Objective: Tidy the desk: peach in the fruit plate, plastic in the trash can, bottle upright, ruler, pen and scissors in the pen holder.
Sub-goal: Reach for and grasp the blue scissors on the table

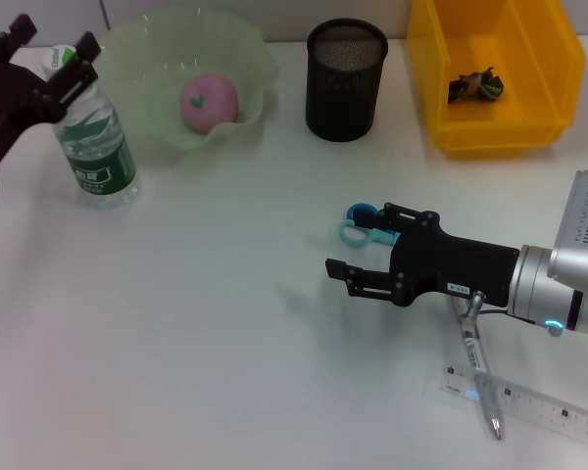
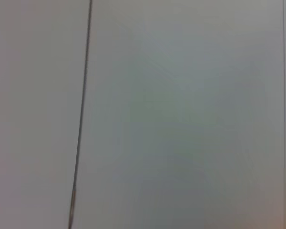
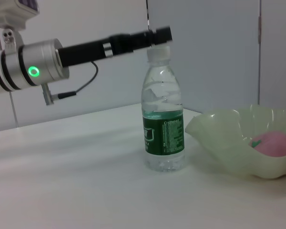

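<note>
Bottle (image 1: 96, 147) clear plastic upright, left gripper (image 1: 51, 61) spread around white cap, right gripper (image 1: 367, 247) spread over blue-handled scissors (image 1: 365, 225)

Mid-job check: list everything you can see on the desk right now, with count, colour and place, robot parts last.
desk: 1, white, under everything.
bottle: 1, clear with white cap and green label, upright at far left.
fruit plate: 1, pale green, far side, right of the bottle.
peach: 1, pink, inside the fruit plate.
pen holder: 1, black mesh, far centre.
trash can: 1, yellow, far right.
plastic scrap: 1, dark, inside the trash can.
scissors: 1, blue handles, centre, partly under the right arm.
pen: 1, silver, near right, lying across the ruler.
ruler: 1, transparent, near right edge.
left tool: black, at the bottle's cap.
right tool: black, open, over the scissors.
</note>
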You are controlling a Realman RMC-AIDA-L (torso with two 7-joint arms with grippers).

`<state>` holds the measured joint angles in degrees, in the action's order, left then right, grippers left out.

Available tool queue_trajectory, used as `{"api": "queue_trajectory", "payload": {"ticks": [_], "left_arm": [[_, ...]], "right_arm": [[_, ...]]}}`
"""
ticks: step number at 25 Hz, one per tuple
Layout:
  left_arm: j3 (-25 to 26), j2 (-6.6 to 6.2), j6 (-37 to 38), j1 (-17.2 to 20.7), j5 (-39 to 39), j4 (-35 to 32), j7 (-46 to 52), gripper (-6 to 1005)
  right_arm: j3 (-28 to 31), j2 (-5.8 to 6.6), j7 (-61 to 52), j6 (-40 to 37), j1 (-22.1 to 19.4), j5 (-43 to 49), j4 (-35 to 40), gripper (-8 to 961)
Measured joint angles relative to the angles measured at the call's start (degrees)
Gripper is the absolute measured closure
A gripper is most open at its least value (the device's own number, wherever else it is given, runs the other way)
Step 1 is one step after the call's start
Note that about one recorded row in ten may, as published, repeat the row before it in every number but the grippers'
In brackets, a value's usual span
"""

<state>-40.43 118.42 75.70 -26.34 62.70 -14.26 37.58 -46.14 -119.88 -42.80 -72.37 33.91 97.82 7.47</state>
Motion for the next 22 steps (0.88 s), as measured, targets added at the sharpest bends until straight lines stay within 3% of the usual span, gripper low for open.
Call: {"api": "queue_trajectory", "payload": {"ticks": [8, 14, 15, 22], "left_arm": [[-0.29, -0.28, 10.60, 2.65, -0.07, -5.47, 14.21, 162], [-1.47, -1.70, 17.17, 3.59, 4.33, -9.12, 25.64, 163], [-1.58, -2.54, 19.99, 3.58, 7.59, -9.43, 28.27, 163], [-1.58, -4.14, 24.46, 3.76, 18.70, -10.28, 29.82, 165]], "right_arm": [[0.00, 0.00, 0.00, 0.04, 0.02, 0.00, 0.00, 272], [0.00, 0.00, 0.00, -0.57, 0.02, -0.32, 0.00, 275], [0.00, 0.00, 0.00, -0.73, 0.02, -0.39, 0.00, 275], [0.00, 0.00, -0.09, -2.36, -0.02, -0.99, 0.02, 278]]}}
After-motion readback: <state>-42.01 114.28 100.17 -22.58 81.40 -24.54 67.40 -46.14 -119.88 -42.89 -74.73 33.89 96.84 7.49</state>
